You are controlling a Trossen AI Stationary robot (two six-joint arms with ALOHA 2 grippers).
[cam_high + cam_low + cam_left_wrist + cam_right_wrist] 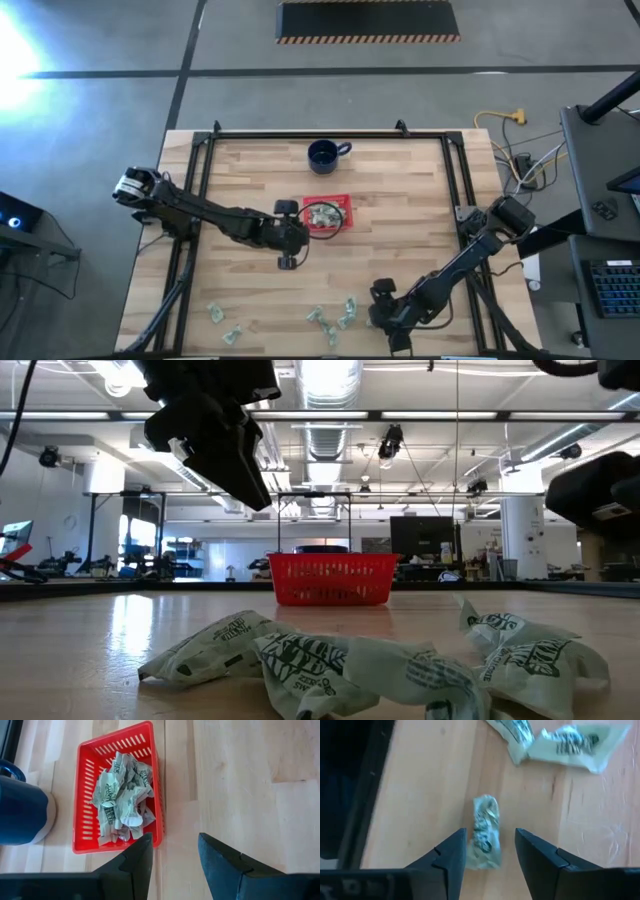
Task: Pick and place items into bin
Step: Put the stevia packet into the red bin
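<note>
The red bin (327, 213) sits mid-table, with several pale green-and-whitish crumpled wrappers (122, 795) lying in it. My left gripper (175, 852) hovers open and empty just near-left of the bin (82, 795). Loose wrappers lie along the table's near edge (330, 318), with two more to the left (222, 322). My right gripper (490, 845) is low at the near edge (385, 310), open, with its fingers on either side of one wrapper (485, 830) that lies flat on the wood. My right gripper comes at the wrapper from above with the wrapper's near end (479, 860) between the open fingers, close to one finger (452, 852). I cannot tell whether that finger touches it. The wrapper lies on the table.
A dark blue mug (325, 154) stands beyond the bin near the far edge. Two more wrappers (560, 740) lie just left of the right gripper. A black frame rail (455, 190) runs along the table's sides. Bare wood stretches between the bin and the near wrappers (330, 665).
</note>
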